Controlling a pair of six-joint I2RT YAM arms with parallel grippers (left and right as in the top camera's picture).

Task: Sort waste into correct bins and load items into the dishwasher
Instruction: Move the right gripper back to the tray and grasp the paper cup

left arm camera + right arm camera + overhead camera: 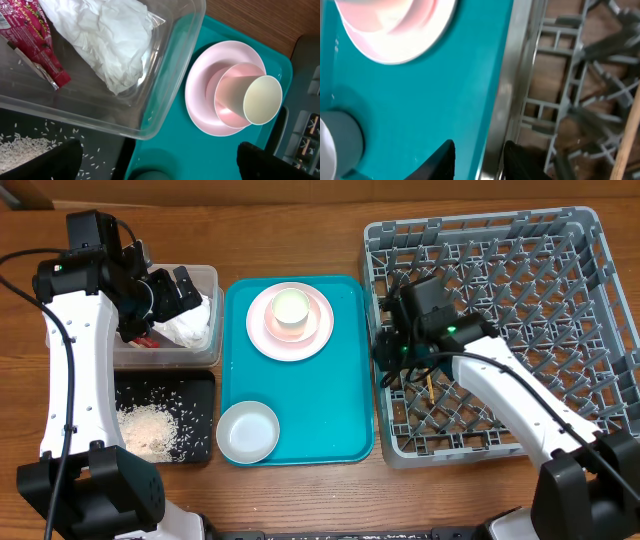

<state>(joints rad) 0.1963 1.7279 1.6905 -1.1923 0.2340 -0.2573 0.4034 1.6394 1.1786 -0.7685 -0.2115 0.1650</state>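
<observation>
A crumpled white napkin (190,328) (105,35) and a red-and-silver wrapper (145,340) (35,45) lie in the clear tub (205,275). My left gripper (190,292) (157,162) hangs wide open above the tub's near corner, empty. Rice grains (150,428) (25,147) cover the black tray (195,395). A white cup (290,308) (262,100) sits in a pink bowl (230,97) on the pink plate (262,340). The white-grey bowl (248,432) rests nearer the front. Chopsticks (428,385) (627,135) lie in the grey dish rack (520,280). My right gripper (385,350) (479,162) is open over the rack's left rim, holding nothing.
The plate and both bowls stand on a large teal tray (330,400) between the bins and the rack. The rack's upright pegs (580,55) rise just right of my right fingers. Bare wooden table shows along the back and front edges.
</observation>
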